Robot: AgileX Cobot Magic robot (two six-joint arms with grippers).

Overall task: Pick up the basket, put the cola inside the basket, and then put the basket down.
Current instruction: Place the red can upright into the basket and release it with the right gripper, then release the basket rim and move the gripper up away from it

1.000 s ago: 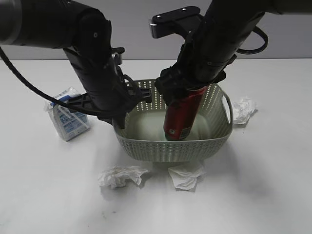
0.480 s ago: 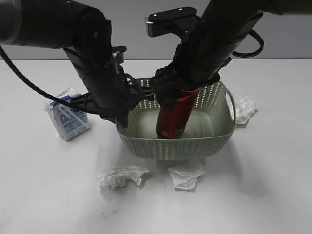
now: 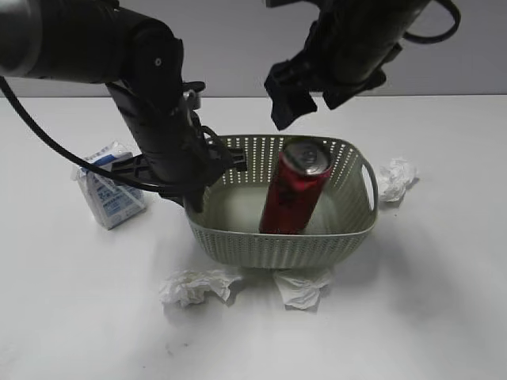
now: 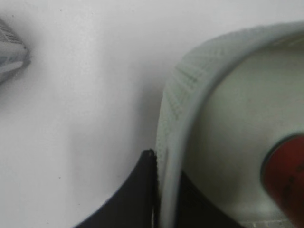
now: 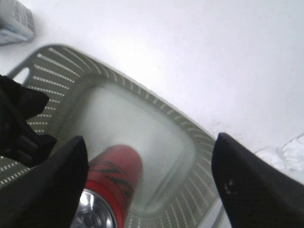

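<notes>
Exterior view shows the cola (image 3: 295,190) standing tilted inside the basket (image 3: 277,241), which the left hand (image 3: 207,170) grips by its left wall. The right hand (image 3: 305,99), released, hangs above. Remaining step, I judge: release the basket with the left hand.
</notes>
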